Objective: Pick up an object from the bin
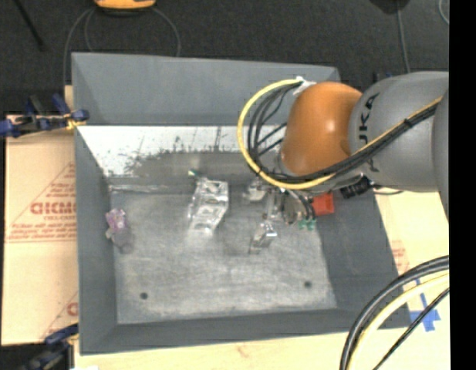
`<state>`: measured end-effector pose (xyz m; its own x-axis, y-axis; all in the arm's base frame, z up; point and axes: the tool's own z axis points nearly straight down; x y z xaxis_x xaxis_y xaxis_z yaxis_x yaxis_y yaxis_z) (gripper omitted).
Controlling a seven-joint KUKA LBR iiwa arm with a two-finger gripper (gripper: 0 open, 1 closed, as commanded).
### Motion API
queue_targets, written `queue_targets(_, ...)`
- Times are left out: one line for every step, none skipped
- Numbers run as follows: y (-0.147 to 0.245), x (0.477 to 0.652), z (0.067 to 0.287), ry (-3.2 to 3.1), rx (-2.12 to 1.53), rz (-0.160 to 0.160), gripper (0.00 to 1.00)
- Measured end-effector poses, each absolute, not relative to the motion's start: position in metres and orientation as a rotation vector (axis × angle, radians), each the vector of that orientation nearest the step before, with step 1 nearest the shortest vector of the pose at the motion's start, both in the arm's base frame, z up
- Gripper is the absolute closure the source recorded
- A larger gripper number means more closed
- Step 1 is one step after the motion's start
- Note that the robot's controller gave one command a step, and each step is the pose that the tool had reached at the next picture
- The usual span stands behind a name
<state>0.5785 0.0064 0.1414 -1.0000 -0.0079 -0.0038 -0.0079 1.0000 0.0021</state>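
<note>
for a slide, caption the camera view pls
Gripper low in the grey bin beside a crumpled clear packet, with a small purple thing near the view's left wall.

We can read dark capital letters on the grey housing of the arm [403, 91], just right of its orange cover [319, 129]. They stand turned on their side, running along the housing, and we make out "UKA". The letter before them sits at the edge of the orange cover and is too cut off for us to tell. A cable [411, 122] crosses the housing just beside the letters. Any print on the clear crumpled packet [207, 205] in the middle of the bin [222, 91] is too small for us to read.
</note>
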Motion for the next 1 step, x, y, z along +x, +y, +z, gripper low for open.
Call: queue_targets(0.0316, 0.5912, 0.1356, 3.094, -0.509, -0.002, 0.00)
